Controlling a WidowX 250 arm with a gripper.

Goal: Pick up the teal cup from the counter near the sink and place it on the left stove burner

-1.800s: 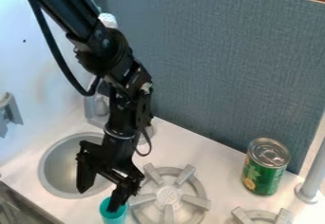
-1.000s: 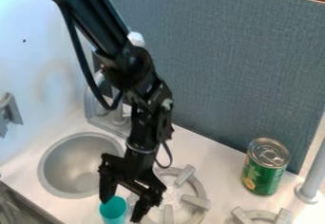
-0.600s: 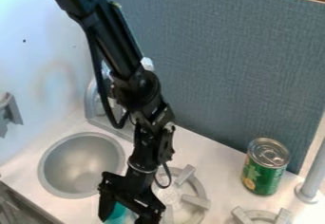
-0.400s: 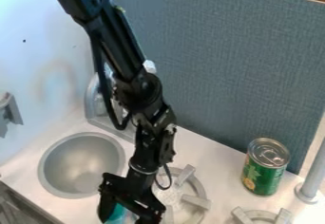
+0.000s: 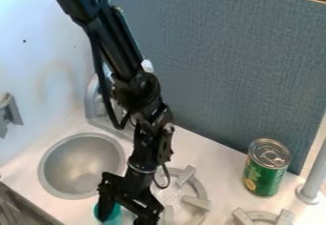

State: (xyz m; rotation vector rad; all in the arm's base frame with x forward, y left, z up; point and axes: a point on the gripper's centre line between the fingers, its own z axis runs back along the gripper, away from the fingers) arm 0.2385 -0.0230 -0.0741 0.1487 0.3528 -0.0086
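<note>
Landmark = round metal sink basin [image 5: 81,164]. Gripper [image 5: 128,215] sits off the basin's near right side, low over the counter [image 5: 218,156], pointing down. Fingers spread, clear gap between them. Teal cup [image 5: 113,217] is just beside the basin's near right rim, at the gripper. One finger partly covers it, the other stands apart to its right. Can't tell whether the covering finger touches the cup. Lower part of the cup is cut off by the view's bottom edge.

Rest, all relative to the basin:
- Grey burner [image 5: 196,202]: right of it, partly behind the gripper.
- Green can [image 5: 262,174], metal top, upright: well to the right, past that burner.
- Second burner [image 5: 261,214]: far right, nearer the camera than the can, partly cut off.
- Grey pole [image 5: 312,180]: farthest right, beside the can.
- Faucet [image 5: 95,100]: behind the basin, partly hidden by the arm.
- Blue-grey panel [image 5: 232,71]: behind and to the right, upright along the back of the counter.
- White wall [image 5: 41,43]: behind left, with a grey bracket [image 5: 9,110] on it.
</note>
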